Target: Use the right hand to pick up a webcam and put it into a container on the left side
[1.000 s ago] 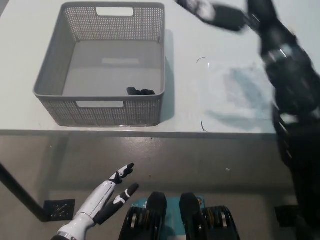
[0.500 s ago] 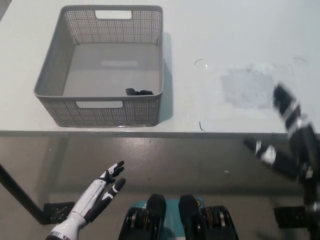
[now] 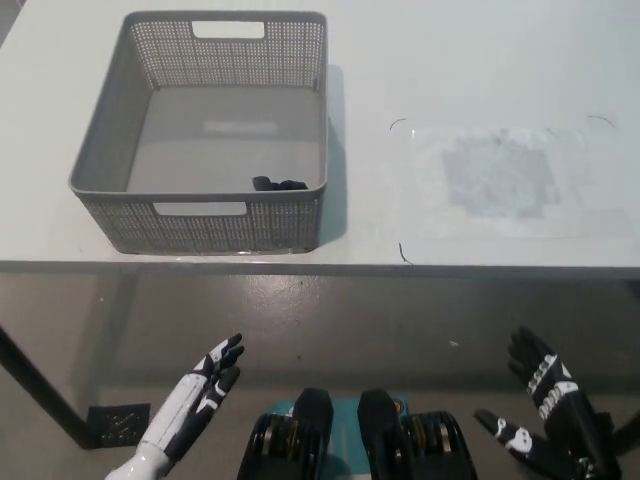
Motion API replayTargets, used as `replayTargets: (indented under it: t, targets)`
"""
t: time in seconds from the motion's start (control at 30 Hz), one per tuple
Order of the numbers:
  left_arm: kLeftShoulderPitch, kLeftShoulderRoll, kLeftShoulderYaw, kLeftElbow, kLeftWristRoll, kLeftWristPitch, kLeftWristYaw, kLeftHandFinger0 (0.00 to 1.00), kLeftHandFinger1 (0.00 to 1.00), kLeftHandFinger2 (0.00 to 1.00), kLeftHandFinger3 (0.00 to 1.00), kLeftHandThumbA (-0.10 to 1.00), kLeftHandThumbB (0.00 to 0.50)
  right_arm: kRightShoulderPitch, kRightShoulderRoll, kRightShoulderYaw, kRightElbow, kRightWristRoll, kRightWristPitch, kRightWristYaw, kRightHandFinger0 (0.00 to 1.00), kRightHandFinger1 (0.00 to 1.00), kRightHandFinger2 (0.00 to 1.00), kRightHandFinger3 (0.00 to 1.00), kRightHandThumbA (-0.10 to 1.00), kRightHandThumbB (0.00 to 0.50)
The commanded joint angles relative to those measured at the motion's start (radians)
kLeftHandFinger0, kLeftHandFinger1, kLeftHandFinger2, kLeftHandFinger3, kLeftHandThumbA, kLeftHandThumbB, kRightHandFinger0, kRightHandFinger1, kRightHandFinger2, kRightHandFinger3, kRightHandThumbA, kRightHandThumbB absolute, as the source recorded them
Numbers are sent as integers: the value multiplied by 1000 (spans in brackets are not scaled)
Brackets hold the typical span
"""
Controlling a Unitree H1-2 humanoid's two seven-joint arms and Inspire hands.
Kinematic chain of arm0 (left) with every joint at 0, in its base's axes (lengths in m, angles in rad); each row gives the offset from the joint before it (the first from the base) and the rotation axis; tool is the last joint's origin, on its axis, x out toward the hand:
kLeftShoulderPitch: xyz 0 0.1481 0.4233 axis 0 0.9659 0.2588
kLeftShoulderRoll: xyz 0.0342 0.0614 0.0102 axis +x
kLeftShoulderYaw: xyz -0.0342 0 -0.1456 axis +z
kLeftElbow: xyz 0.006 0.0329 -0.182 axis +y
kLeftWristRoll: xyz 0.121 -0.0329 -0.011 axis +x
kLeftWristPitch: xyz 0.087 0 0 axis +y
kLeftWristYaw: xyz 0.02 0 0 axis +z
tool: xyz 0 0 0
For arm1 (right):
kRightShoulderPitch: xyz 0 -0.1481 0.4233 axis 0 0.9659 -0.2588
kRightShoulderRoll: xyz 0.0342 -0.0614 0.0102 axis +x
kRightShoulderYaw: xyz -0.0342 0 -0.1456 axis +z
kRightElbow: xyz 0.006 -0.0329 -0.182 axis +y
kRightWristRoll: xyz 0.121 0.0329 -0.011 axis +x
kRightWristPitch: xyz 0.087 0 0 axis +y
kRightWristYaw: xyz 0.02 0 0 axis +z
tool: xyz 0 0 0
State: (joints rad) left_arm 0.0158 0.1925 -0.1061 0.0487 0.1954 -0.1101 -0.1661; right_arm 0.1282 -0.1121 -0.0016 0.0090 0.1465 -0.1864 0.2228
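With the webcam (image 3: 279,184) lying in the grey container (image 3: 110,195) up and left of the empty, spread right robot hand (image 3: 548,412), that hand should simply rest low, like the open left robot hand (image 3: 196,401).

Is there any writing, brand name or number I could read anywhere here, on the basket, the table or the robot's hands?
None can be read.
Grey basket: no label shows; the pale patch on its floor is blank.
Dark webcam inside it: too small to show any brand.
Clear sheet on the white table: only a grey smudge, no letters.
White left hand and black right hand, both open below the table edge: light markings, no legible text.
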Motion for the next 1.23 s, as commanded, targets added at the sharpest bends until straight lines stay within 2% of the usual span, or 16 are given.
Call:
replayTargets:
  t: [0.0,0.07,0.1,0.2,0.27,0.53,0.63,0.67,0.7,0.73,0.83,0.93,1.0,1.2]
  targets:
    - [21,-16,10,0,-22,-58,31,1000,1000,1000,1000,1000,224,11,-19,10,13,50,-47,50,1000,1000,1000,1000,1000,197]
    - [27,-19,13,-2,-20,-50,34,1000,1000,1000,1000,1000,227,7,-17,10,27,53,-32,47,1000,1000,1000,1000,1000,204]
    - [24,-16,14,3,-18,-52,33,1000,1000,1000,1000,1000,228,-1,-17,12,38,44,-29,42,1000,1000,1000,1000,1000,177]
    - [19,-9,13,14,-12,-65,32,1000,1000,1000,1000,1000,216,-15,-21,17,61,25,-44,37,1000,1000,1000,1000,1000,158]
    - [17,-12,14,22,-12,-70,36,1000,1000,1000,1000,1000,226,-19,-26,22,66,16,-44,35,1000,1000,1000,1000,1000,147]
    - [-24,-5,12,25,-14,-70,25,1000,1000,1000,1000,1000,192,-51,-23,16,79,19,-38,22,1000,1000,1000,1000,1000,176]
    - [-55,18,-20,36,52,-106,24,1000,1000,1000,1000,1000,186,-54,-27,6,66,29,-33,19,1000,1000,1000,1000,1000,154]
    - [-45,32,-38,26,83,-128,23,1000,1000,1000,1000,1000,208,-40,-29,7,59,30,-35,22,1000,1000,1000,1000,1000,141]
    - [-33,38,-46,21,90,-139,21,1000,1000,1000,1000,986,208,-24,-28,8,51,31,-34,24,1000,1000,1000,1000,1000,139]
    - [-15,43,-57,9,104,-142,23,1000,1000,1000,1000,958,232,-9,-32,10,47,39,-33,32,1000,1000,1000,1000,1000,150]
    - [-6,52,-64,-9,102,-135,24,1000,1000,1000,1000,928,221,-15,-38,13,46,44,-25,38,1000,1000,1000,1000,1000,169]
    - [-2,59,-58,-24,99,-109,19,1000,1000,1000,1000,962,219,-26,-33,18,47,22,-22,23,1000,1000,1000,1000,1000,175]
    - [3,60,-54,-23,95,-121,22,1000,1000,1000,1000,957,222,-25,-32,23,49,23,-22,27,1000,1000,1000,1000,1000,150]
    - [8,56,-50,-18,88,-121,22,1000,1000,1000,1000,957,204,-16,-32,25,47,16,-22,23,1000,1000,1000,1000,1000,147]
